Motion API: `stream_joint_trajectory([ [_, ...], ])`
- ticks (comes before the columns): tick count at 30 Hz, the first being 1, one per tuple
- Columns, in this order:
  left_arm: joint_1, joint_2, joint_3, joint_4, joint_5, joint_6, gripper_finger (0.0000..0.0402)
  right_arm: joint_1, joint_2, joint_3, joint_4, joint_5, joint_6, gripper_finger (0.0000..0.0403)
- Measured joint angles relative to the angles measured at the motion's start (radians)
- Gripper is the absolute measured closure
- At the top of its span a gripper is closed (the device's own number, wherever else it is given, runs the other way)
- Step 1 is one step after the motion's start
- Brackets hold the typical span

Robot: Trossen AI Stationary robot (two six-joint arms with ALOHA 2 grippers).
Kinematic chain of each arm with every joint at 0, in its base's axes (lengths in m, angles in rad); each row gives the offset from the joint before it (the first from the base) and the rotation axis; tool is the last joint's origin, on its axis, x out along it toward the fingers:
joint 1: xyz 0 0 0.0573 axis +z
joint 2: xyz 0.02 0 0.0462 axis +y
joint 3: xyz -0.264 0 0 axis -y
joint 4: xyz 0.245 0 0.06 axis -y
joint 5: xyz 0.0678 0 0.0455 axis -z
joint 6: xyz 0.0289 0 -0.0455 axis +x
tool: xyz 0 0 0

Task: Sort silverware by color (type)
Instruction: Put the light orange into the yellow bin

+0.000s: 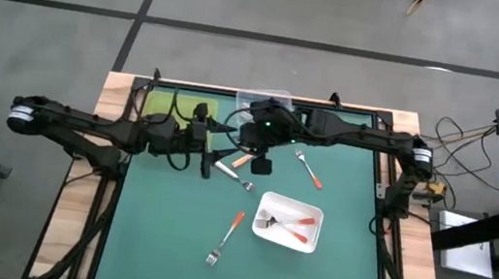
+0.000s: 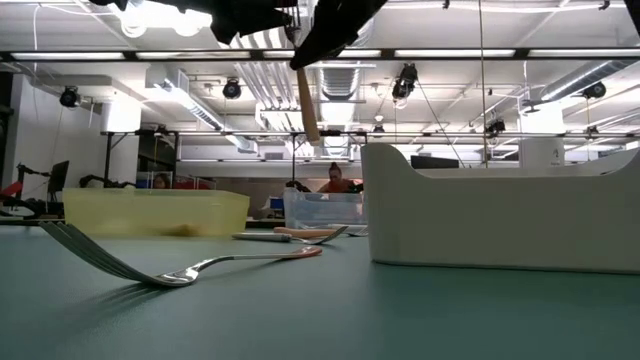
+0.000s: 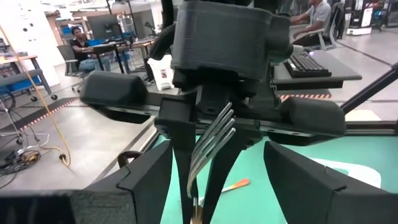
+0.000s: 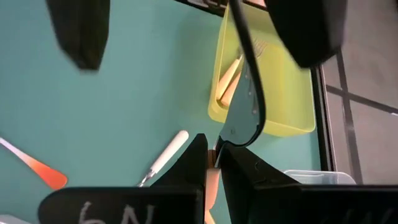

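My right gripper [image 4: 213, 158] hangs above the table's middle, shut on a tan-handled fork [image 3: 213, 135]. The fork's tines point toward my left gripper [image 3: 227, 177], which faces it from the left, open, its fingers on either side and apart from the fork. A white-handled fork [image 1: 230, 171] and two red-orange forks [image 1: 227, 237] [image 1: 310, 169] lie flat on the green mat. Two more red-orange forks lie in the white tray [image 1: 270, 201]. Tan forks [image 4: 227, 78] lie in the yellow tray [image 4: 280, 118]. My right gripper pinches the fork where the metal neck meets the tan handle [image 4: 212, 182], between its two fingers. The fingers slant down from the table's right side and lie across the fork. The fork is lifted clear, its handle [image 2: 308, 105] hanging below and its head [image 4: 241, 109] sticking out past the fingertips.
The yellow tray [image 1: 168, 104] and a clear tray [image 1: 265, 98] stand along the far edge. The white tray stands right of the middle. Bare mat shows at the near left and the near right. People sit at desks in the room beyond.
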State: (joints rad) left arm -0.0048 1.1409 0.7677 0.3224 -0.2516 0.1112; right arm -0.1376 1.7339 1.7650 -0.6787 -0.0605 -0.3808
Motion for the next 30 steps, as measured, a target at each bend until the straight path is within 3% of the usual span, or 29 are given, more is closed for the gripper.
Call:
stream_joint_trajectory([
  [10, 0.008, 0.01, 0.0, 0.023, -0.004, 0.019, 0.0182, 0.002, 0.017, 0.015, -0.005, -0.003, 0.0, 0.0387],
  [17, 0.028, 0.033, 0.0, 0.027, -0.004, -0.003, 0.0261, 0.003, 0.015, 0.015, -0.005, -0.003, 0.013, 0.0387],
  [23, 0.038, 0.052, 0.0, 0.026, -0.028, -0.043, 0.0384, 0.014, 0.015, 0.015, -0.012, 0.002, 0.014, 0.0387],
  [30, 0.038, 0.052, 0.0, 0.035, -0.084, -0.068, 0.04, 0.016, 0.015, 0.015, -0.01, 0.011, 0.046, 0.0356],
])
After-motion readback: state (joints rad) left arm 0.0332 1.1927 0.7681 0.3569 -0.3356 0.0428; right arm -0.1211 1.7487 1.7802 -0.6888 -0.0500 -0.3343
